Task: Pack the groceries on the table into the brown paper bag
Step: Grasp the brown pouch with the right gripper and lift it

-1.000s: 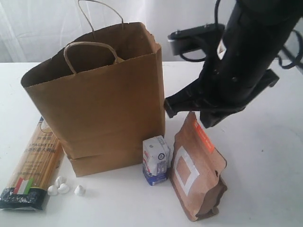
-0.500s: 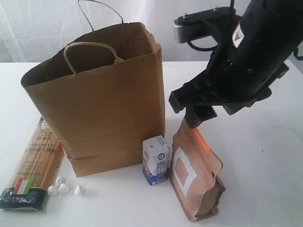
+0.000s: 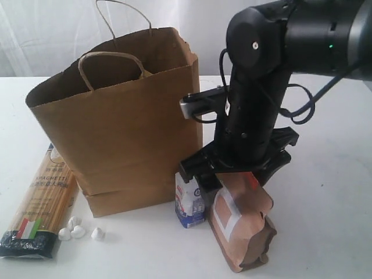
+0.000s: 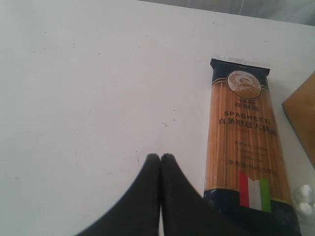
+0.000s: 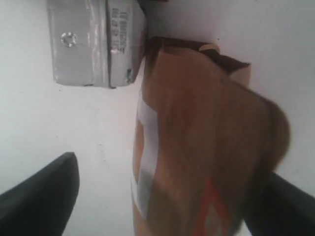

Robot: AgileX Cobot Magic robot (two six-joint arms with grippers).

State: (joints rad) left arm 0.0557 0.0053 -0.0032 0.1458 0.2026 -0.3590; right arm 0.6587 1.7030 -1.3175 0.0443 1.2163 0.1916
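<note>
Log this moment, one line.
phase: pre-grasp | right end effector: open, straddling brown pouch top | left end effector: shut, empty, near spaghetti packet | brown paper bag: upright, pouch outside

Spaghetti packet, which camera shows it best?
Left wrist view: the spaghetti packet lies close, label up, lettering readable. The exterior view shows it smaller, at an angle, beside the brown paper bag. The right wrist view does not show it.
</note>
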